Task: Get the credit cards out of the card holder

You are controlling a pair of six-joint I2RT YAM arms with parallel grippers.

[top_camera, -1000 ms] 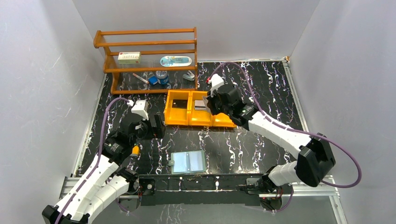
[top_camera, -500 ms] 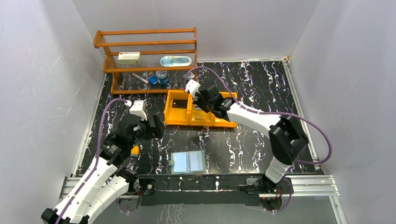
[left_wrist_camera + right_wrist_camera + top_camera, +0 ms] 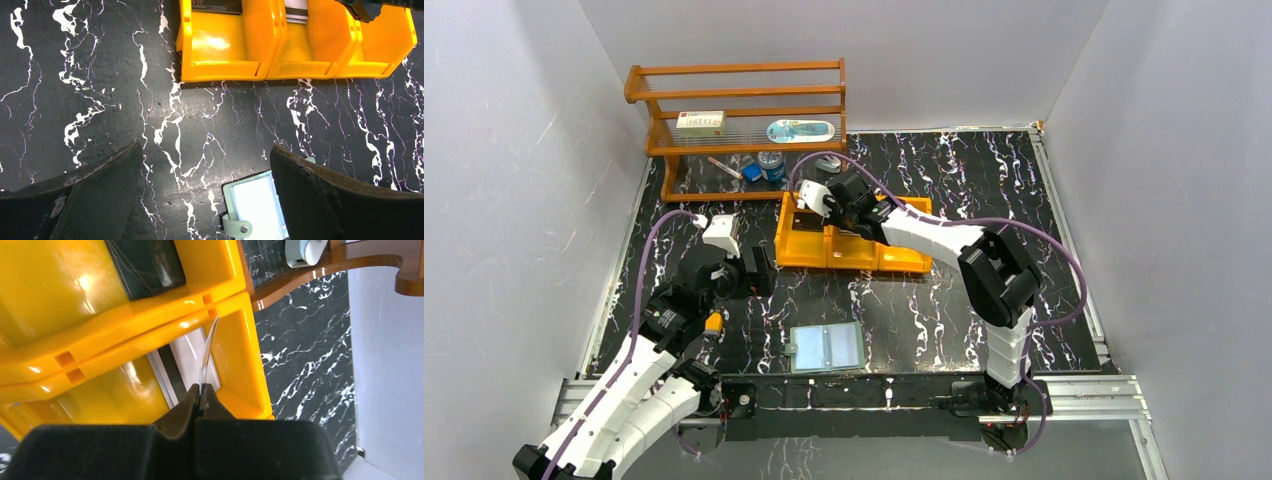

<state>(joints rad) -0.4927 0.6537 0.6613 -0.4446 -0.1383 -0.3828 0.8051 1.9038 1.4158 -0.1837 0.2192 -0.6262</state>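
- The card holder (image 3: 826,346) lies open flat on the black, white-veined tabletop (image 3: 100,75), near the front edge. It has two muted-green panels with pale glossy pockets.
- One glossy orange plastic tray (image 3: 225,47) has three compartments.
- There are three thin credit cards. The black card (image 3: 145,265) lies in an end compartment and the silver-grey card (image 3: 189,350), dark-striped, in the middle one. The third card (image 3: 207,342) is seen edge-on and bowed, its colour hard to tell.
- The right end effector (image 3: 201,388) pinches the third card over the middle compartment.
- The left end effector (image 3: 205,150) hangs spread wide above the tabletop, gripping nothing.
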